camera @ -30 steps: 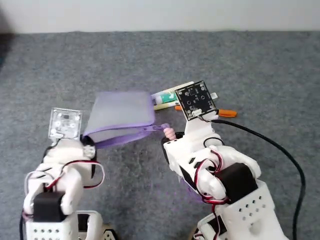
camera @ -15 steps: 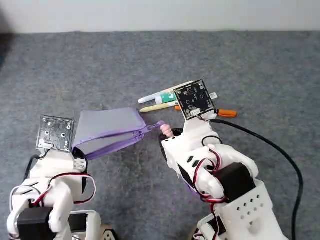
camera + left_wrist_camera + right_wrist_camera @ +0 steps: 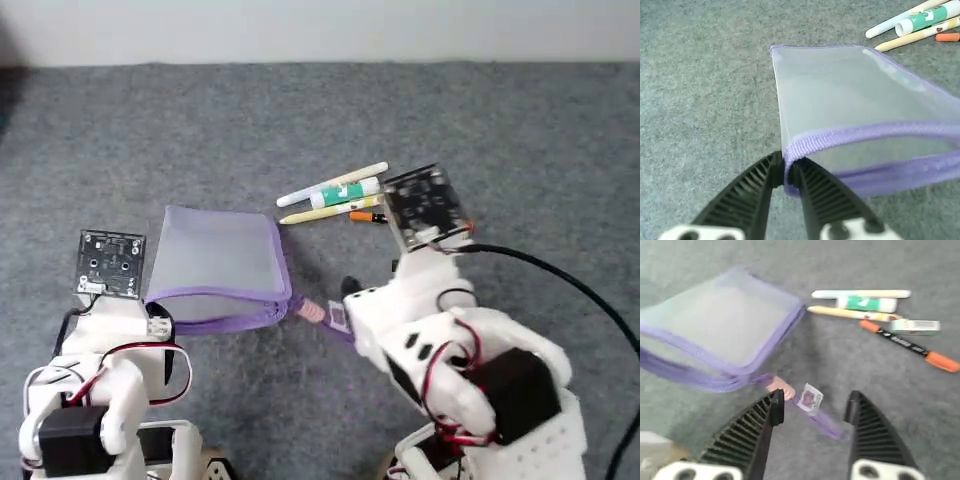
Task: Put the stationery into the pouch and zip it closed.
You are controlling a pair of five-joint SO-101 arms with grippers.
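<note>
— Holding on my left side: the left tool (image 3: 785, 168) is clamped on the corner seam of the pouch (image 3: 850, 95). Over the last second I've dragged the pouch back toward that arm and laid it flatter.

— Is the mouth open?

— It looks so from the left wrist view. The purple zip band (image 3: 875, 132) bows apart just ahead of the tool. The pink zip pull (image 3: 780, 386) lies loose on the tabletop (image 3: 500, 130), just under my right tool (image 3: 815, 397), whose jaws stand apart with nothing gripped. A second ago that tool sat right at the pull; it has since backed away.

— And the stationery?

— The stationery (image 3: 860, 304) all lies beyond the right tool. The pouch overlapped its ends a second ago, and it is uncovered now. None is inside yet. I judge the opening step done, with loading next and zipping last.
</note>
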